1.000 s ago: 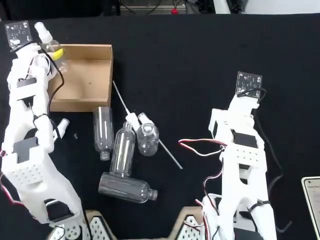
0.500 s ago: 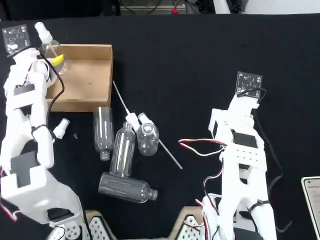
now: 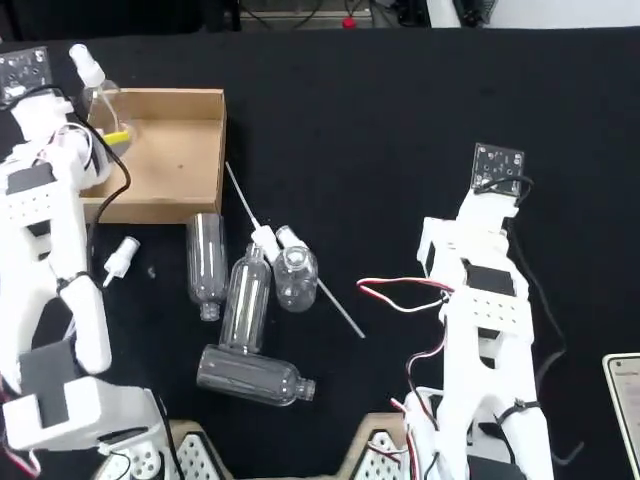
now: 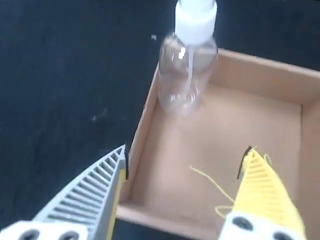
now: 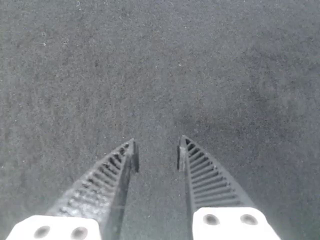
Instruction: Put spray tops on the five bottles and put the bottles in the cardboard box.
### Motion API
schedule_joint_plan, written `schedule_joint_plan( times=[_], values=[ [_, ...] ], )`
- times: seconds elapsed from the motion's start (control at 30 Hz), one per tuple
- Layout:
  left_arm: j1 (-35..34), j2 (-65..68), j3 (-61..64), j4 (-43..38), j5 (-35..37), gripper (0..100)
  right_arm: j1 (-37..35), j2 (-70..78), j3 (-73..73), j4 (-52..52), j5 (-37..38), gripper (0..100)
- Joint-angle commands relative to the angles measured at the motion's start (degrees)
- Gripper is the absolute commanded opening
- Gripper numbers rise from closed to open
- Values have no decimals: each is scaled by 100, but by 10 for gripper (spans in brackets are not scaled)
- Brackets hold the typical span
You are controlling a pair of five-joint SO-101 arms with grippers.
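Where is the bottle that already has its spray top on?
High view: the capped bottle is at the cardboard box's far-left corner, beside the left arm. In the left wrist view it leans on the box wall, beyond the open left gripper.

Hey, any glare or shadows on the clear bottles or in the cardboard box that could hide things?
High view: bright streaks on the loose bottles, outlines readable. Left wrist view: small glints on the capped bottle; cardboard box floor evenly lit. Right wrist view: a faint dark patch on the table ahead of the right hand.
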Motion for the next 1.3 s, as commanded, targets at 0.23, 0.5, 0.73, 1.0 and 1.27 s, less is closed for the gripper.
schedule_joint_plan(
  times=[0.23, 0.5, 0.73, 1.0, 1.27],
  values=[
    [-31, -1433, -31, 1802, -62, 348, 44, 40, -31, -141, 9, 131],
    [13, -1829, -22, 2857, -62, 347, 44, 40, -31, -141, 9, 131],
    [435, -2488, 936, 2892, -70, 347, 44, 40, -22, -141, 9, 131],
    [629, -4378, 2440, 2312, -264, 350, 44, 40, -22, -141, 0, 131],
    [1253, -6013, 3530, 2620, -695, 347, 44, 40, -22, -141, -9, 131]
  ],
)
